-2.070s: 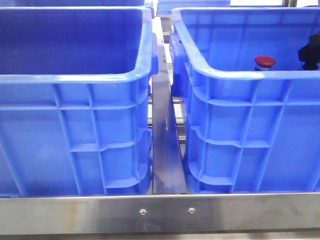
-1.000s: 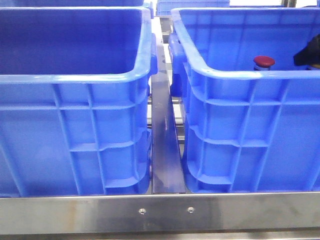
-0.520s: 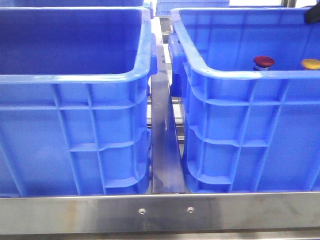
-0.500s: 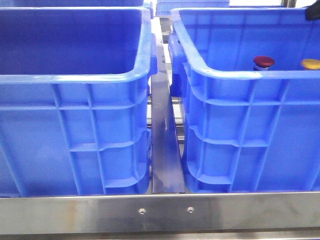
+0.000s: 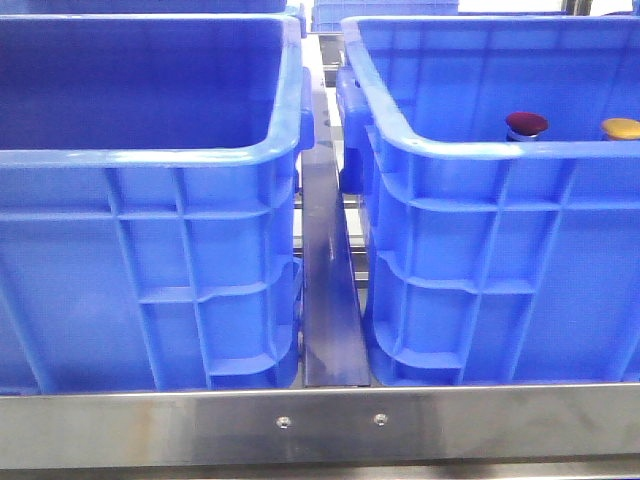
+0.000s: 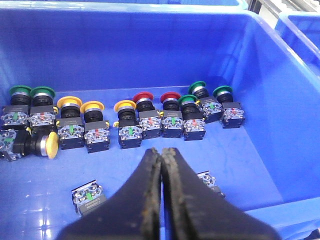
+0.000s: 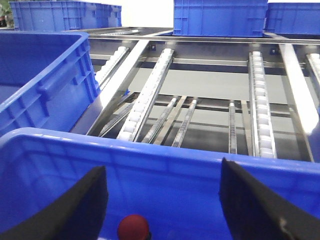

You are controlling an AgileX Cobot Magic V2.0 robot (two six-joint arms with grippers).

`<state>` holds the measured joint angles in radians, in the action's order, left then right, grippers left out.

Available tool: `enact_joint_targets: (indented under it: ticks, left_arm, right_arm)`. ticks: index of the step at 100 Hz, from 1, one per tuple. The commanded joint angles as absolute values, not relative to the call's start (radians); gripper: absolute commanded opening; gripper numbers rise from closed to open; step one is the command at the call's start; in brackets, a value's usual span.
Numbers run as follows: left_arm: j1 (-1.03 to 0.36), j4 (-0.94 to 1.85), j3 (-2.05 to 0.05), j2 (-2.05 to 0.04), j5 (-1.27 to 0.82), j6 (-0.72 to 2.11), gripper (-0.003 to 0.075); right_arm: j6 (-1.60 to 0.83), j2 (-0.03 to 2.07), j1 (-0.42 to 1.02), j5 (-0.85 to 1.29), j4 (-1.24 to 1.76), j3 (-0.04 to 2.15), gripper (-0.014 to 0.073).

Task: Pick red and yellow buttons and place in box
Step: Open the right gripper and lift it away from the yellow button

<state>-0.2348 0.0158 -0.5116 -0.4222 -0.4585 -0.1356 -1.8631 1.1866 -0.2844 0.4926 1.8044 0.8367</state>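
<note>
Gone from the front view is the dark arm seen earlier at the right box (image 5: 480, 150); the red button (image 5: 527, 124) and yellow button (image 5: 621, 128) stand inside it. Left fingers (image 6: 161, 165) are pressed together over a crate (image 6: 150, 50) holding five green, four yellow, two red buttons. Right fingers (image 7: 90, 200) are spread wide. No legible writing.

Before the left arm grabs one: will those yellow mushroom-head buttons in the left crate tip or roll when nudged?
Probably. The yellow buttons stand on blocky contact bases under a wide cap, so they look top-heavy. One yellow button already lies on its side, which suggests that they topple easily. The domed caps may slip between the jaws; the squarer base looks like the safer grip. The left gripper is shut.
</note>
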Motion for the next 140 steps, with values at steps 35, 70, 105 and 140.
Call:
enact_joint_targets:
  ticks: [35, 70, 105, 140]
  left_arm:
    - [-0.233, 0.017, -0.537, -0.426, -0.385, -0.145, -0.0019]
    - [-0.233, 0.017, -0.537, -0.426, -0.385, -0.145, -0.0019]
    - [-0.233, 0.017, -0.537, -0.426, -0.385, -0.145, -0.0019]
    - [-0.233, 0.017, -0.537, -0.426, -0.385, -0.145, -0.0019]
  right_arm:
    - [-1.846, 0.821, -0.160, 0.335, 1.918, 0.619, 0.0479]
    - [-1.833, 0.637, -0.160, 0.340, 1.919, 0.511, 0.0089]
    - [-1.833, 0.631, -0.160, 0.351, 1.919, 0.511, -0.0067]
    - [-1.833, 0.631, -0.160, 0.351, 1.919, 0.511, -0.0067]
